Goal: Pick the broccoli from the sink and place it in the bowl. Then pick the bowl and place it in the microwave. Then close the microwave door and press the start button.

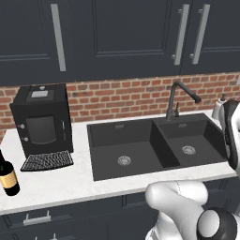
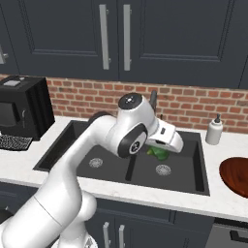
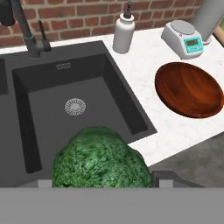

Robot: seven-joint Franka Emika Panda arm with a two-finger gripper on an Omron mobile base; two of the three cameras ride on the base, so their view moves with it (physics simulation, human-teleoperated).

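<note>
Two-finger gripper [image 2: 167,154] over the right basin, tips showing on either side of the broccoli. Lumpy bright green broccoli [image 3: 101,162] right against the hand, above the dark charcoal double-basin sink [image 3: 109,78]. Wide reddish-brown wooden bowl [image 3: 189,89] on the white counter just right of the sink, near a white soap dispenser [image 3: 124,31] and small digital scale [image 3: 183,38].

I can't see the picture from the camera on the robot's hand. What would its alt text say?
A lumpy green broccoli looms close at the bottom, above a dark sink basin. On the white counter to the right sit a reddish-brown bowl, a soap dispenser and a small scale.
</note>
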